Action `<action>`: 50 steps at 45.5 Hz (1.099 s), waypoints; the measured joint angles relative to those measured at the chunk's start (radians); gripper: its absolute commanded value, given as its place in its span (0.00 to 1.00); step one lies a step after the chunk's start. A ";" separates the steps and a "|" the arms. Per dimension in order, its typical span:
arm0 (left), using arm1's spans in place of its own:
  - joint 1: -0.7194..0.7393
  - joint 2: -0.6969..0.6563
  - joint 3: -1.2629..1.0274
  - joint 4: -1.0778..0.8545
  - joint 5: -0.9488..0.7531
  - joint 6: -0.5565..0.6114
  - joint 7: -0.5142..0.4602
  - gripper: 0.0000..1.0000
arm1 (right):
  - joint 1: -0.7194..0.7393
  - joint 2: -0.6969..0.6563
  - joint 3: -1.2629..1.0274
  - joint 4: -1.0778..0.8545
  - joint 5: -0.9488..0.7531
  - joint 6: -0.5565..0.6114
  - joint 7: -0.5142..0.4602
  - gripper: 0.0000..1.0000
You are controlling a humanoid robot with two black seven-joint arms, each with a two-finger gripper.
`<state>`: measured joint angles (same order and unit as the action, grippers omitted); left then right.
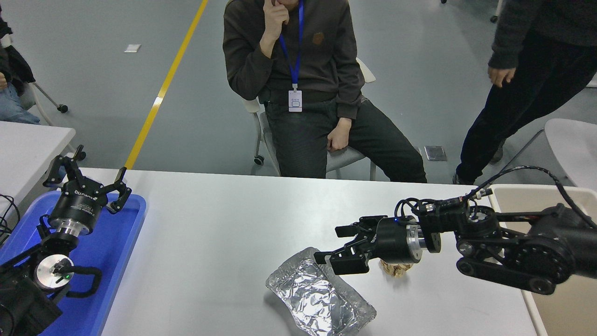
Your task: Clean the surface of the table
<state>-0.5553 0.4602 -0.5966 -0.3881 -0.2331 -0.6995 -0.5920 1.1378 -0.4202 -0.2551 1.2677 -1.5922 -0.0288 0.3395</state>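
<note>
One high head camera looks forward and down across the table surface (224, 219).

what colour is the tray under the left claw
Blue: the plastic tray beneath the left claw, clearest in the head view.
</note>
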 measured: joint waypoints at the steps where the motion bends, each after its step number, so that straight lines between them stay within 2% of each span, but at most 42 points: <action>1: 0.000 0.000 0.000 0.000 0.000 0.000 0.000 1.00 | 0.002 0.006 -0.008 -0.006 -0.002 0.000 -0.009 0.98; 19: 0.000 0.000 0.000 0.000 0.000 0.000 0.000 1.00 | -0.025 0.033 -0.045 -0.043 0.012 -0.034 -0.173 0.99; 33: 0.000 0.000 0.000 0.000 0.000 0.000 0.000 1.00 | -0.050 0.100 -0.040 -0.039 0.211 -0.064 -0.341 0.99; 50: 0.000 0.000 0.000 0.000 0.000 0.000 0.000 1.00 | -0.056 0.156 -0.080 -0.001 0.284 -0.080 -0.468 0.99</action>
<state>-0.5553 0.4602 -0.5967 -0.3881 -0.2331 -0.6995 -0.5921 1.0819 -0.2645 -0.3355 1.2671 -1.3082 -0.1084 -0.1287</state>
